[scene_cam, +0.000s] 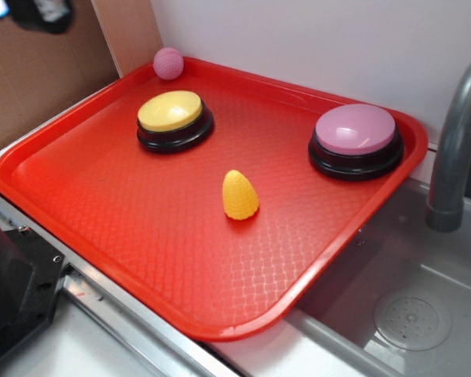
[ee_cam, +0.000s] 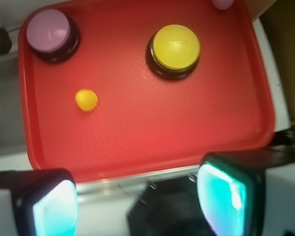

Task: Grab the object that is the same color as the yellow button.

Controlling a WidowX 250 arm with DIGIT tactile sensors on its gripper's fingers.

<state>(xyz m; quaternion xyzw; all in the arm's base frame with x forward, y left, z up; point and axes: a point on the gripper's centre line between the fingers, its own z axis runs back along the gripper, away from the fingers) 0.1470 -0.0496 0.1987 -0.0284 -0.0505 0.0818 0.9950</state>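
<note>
Your gripper (ee_cam: 137,196) hovers high over the red tray's (ee_cam: 152,162) near edge, fingers spread apart, seemingly empty. The yellow corn-like cone (scene_cam: 240,195) stands mid-tray, between the yellow button (scene_cam: 175,119) and the pink button (scene_cam: 355,140).

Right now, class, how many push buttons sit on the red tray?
2. The yellow button sits toward the tray's far-left corner, near the pink ball; the pink button sits by the far-right edge. None seems hidden.
</note>
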